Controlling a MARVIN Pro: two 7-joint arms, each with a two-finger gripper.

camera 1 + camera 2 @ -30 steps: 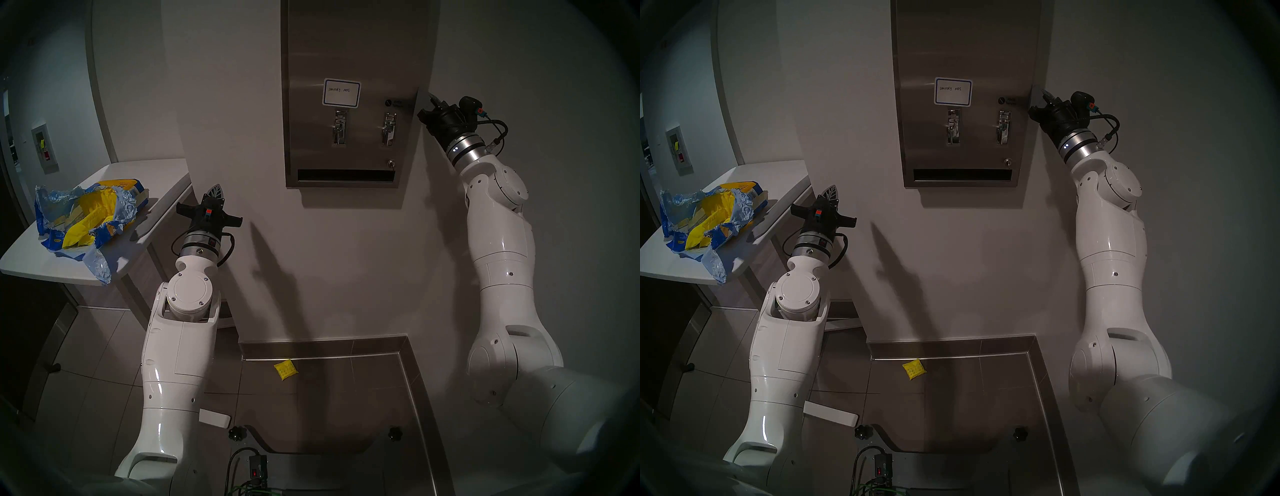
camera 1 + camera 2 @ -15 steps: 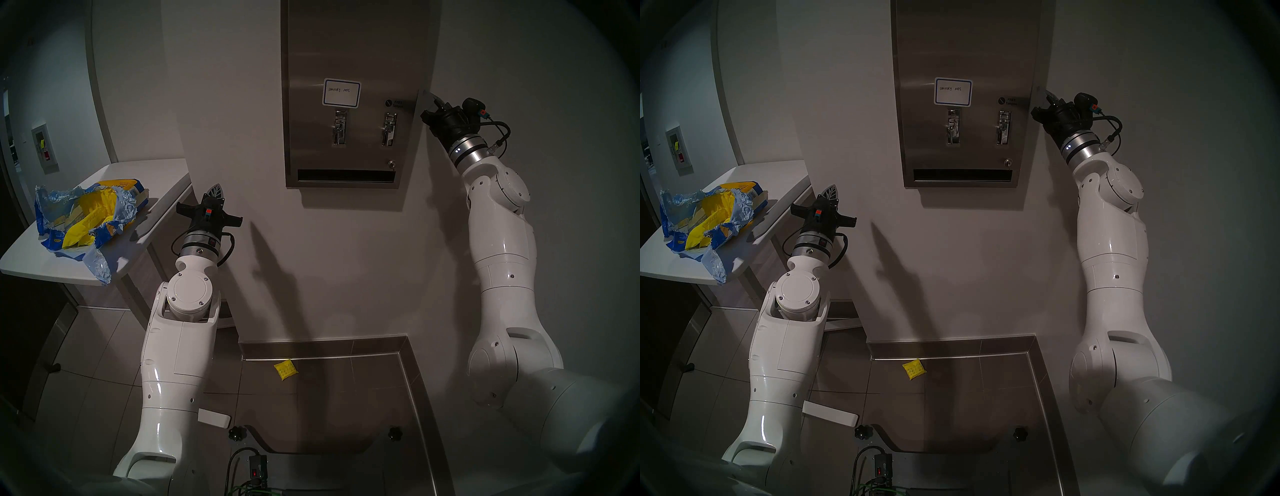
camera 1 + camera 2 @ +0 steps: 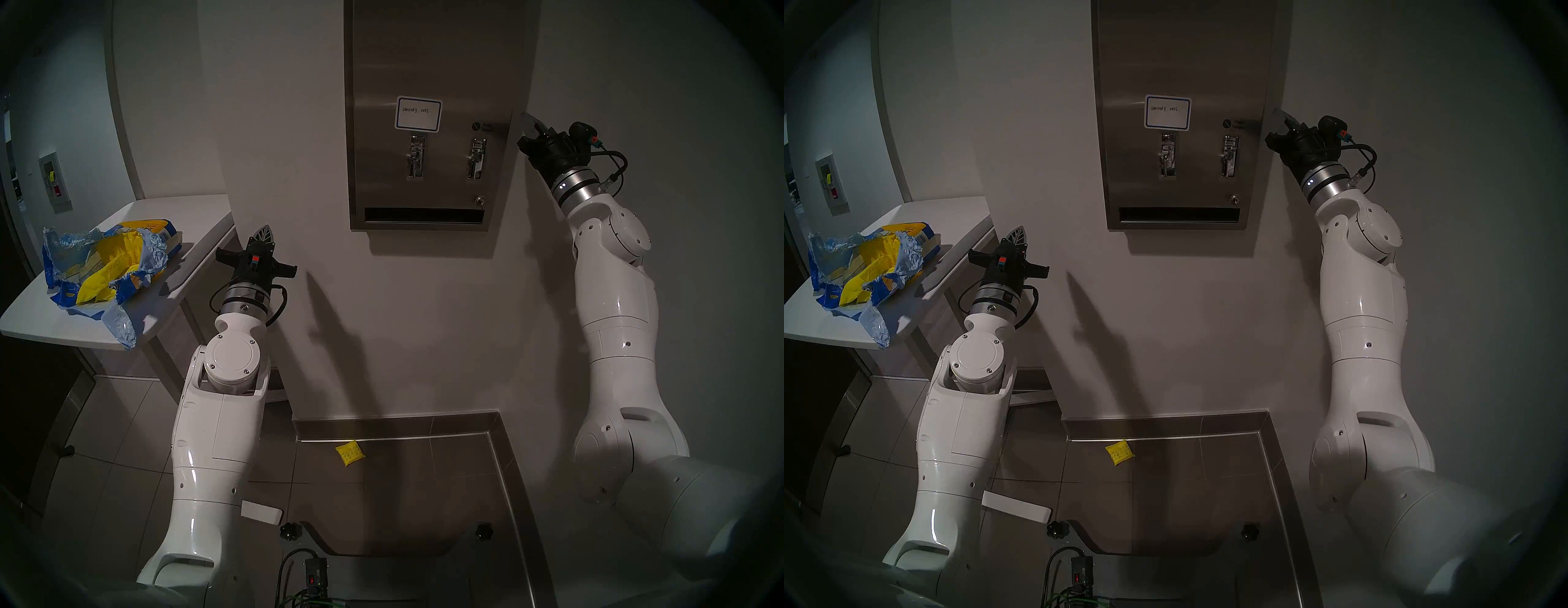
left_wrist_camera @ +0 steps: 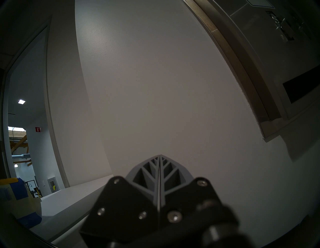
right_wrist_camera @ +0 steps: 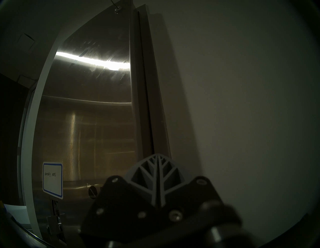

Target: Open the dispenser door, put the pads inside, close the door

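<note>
Right wrist view: my right gripper [image 5: 158, 155] (fingers pressed together, empty) sits just right of the dispenser door [image 5: 97, 107]; left gripper [image 4: 159, 155] likewise closed.

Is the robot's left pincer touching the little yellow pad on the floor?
Apart. The head view shows the left pincer shut beside the white table, while the yellow pad lies alone on the floor, well below it.

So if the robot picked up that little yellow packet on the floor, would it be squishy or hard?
Probably squishy: the yellow packet looks puffy and its wrap is wrinkled. It likely weighs little, being small and flat. The shiny plastic might slip between closed fingers, and it shouldn't roll.
</note>
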